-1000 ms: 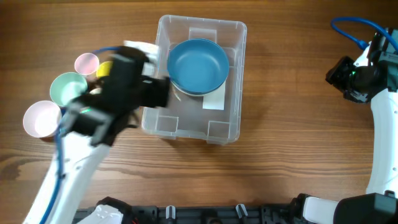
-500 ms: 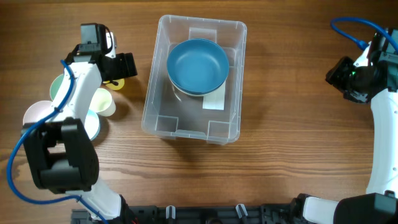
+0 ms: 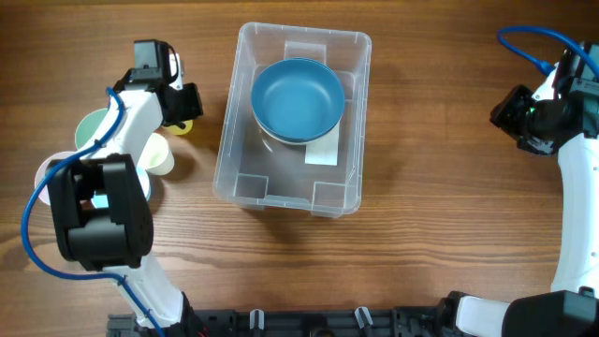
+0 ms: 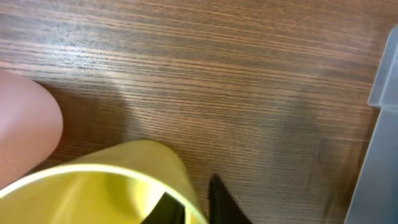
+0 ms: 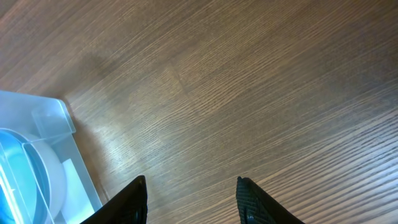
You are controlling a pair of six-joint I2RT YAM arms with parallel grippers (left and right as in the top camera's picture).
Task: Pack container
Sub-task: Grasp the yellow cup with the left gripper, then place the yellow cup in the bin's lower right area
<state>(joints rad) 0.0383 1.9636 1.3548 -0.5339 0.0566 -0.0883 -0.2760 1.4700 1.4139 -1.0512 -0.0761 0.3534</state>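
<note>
The clear container (image 3: 348,178) stands mid-table with a blue bowl (image 3: 298,96) in its far half. To its left, my left gripper (image 3: 184,110) is shut on the rim of a yellow cup (image 3: 185,125). In the left wrist view one finger is inside the yellow cup (image 4: 112,186) and the other is outside its wall, so the left gripper (image 4: 196,202) pinches the wall. My right gripper (image 3: 513,117) hangs open at the far right over bare wood. The right wrist view shows the right gripper (image 5: 189,199) holding nothing, with a corner of the container (image 5: 53,121) at its left.
A green cup (image 3: 92,129), a pink cup (image 3: 49,176) and a cream cup (image 3: 159,155) cluster left of the container, partly under the left arm. Another pink cup (image 4: 25,130) sits beside the yellow one. The container's wall (image 4: 380,118) is close on the right.
The left arm came down to the yellow cup just left of the container. Its jaws went from open to shut on the yellow cup's rim. The right arm has not moved.
</note>
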